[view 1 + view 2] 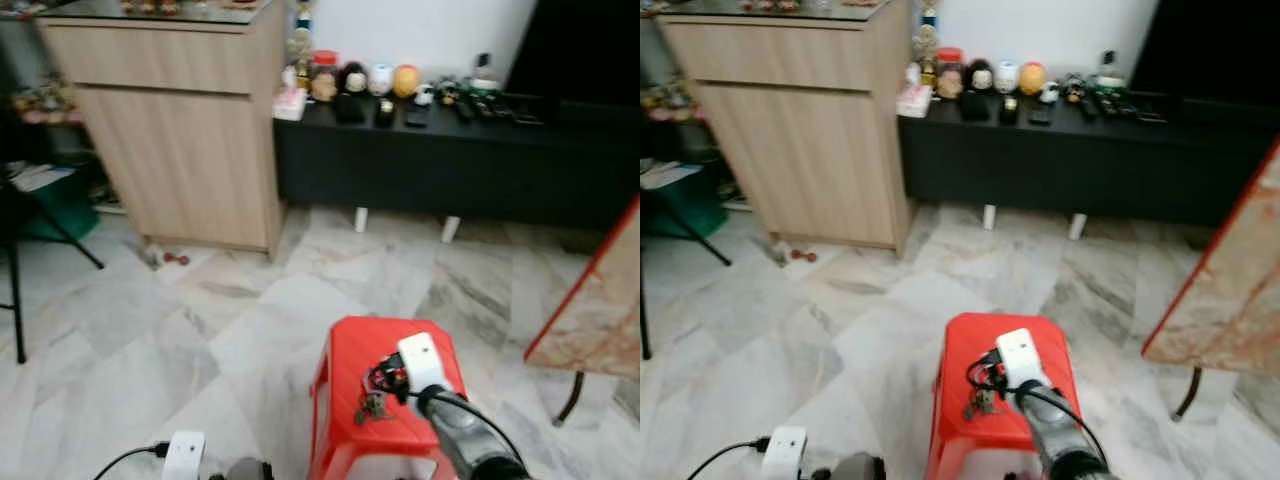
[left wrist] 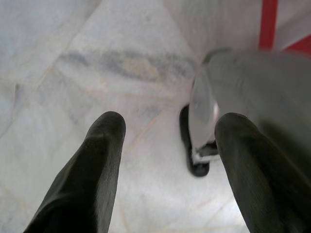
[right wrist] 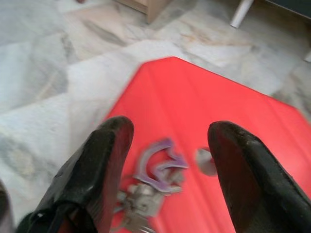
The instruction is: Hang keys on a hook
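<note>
A bunch of keys (image 3: 154,180) with a purple clip lies on top of a red plastic stool (image 1: 345,362), just in front of me. My right gripper (image 3: 167,133) hovers low over the stool, open, with one finger on each side of the keys and no grip on them. In the head view the same keys (image 1: 374,404) sit just under the white wrist camera of that arm. My left gripper (image 2: 167,126) hangs open over the marble floor, to the left of the stool, holding nothing.
A light wooden cabinet (image 1: 180,130) stands at the back left. A low black console (image 1: 450,165) with figurines and remotes runs along the far wall. A marble-topped table edge (image 1: 600,300) juts in at the right, and black chair legs (image 1: 15,285) stand at the left.
</note>
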### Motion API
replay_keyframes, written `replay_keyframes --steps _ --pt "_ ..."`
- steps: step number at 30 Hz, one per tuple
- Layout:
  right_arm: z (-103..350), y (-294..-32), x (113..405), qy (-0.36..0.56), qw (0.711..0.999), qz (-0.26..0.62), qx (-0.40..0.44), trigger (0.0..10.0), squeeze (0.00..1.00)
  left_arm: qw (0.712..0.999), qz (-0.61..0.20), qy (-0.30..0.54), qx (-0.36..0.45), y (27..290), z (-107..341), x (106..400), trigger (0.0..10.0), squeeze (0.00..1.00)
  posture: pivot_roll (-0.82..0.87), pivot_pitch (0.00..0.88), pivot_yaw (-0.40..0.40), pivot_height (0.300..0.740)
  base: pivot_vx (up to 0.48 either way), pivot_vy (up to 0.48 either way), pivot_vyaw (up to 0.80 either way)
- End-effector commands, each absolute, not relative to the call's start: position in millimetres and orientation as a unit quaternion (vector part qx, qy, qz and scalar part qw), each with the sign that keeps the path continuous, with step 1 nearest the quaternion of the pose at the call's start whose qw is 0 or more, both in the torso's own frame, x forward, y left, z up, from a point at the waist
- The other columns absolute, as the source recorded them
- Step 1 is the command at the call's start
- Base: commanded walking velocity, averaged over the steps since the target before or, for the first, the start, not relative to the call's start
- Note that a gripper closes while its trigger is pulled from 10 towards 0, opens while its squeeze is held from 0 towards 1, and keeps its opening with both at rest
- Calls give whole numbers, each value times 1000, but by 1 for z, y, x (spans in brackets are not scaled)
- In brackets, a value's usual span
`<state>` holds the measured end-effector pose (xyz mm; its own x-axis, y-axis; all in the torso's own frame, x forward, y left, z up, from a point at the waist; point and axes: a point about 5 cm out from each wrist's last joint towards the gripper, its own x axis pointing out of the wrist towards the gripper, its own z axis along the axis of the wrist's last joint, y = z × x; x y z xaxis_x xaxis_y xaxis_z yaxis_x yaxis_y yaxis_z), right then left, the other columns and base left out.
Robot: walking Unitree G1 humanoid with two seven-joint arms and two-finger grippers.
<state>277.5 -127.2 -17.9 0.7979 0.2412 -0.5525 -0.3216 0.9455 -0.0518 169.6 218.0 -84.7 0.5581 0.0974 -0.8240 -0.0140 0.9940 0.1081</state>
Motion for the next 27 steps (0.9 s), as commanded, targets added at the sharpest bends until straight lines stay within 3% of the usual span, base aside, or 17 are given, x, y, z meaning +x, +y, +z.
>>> replay_keyframes --steps 1,11,16,27 --pt "-17 -138 279 280 948 134 -71 10000 0 882 24 469 51 215 -84 173 10000 0 61 0 -56 643 0 0 0" --pt "-17 -139 279 281 947 134 -81 10000 0 884 24 465 48 214 -83 175 10000 0 61 3 -55 643 0 0 0" --pt "-17 -140 279 282 947 133 -84 10000 0 884 23 465 48 214 -83 176 10000 0 61 7 -54 643 0 0 800" --pt "-17 -139 279 281 947 130 -81 10000 0 887 21 459 50 213 -81 179 10000 0 64 15 -57 643 0 0 0"
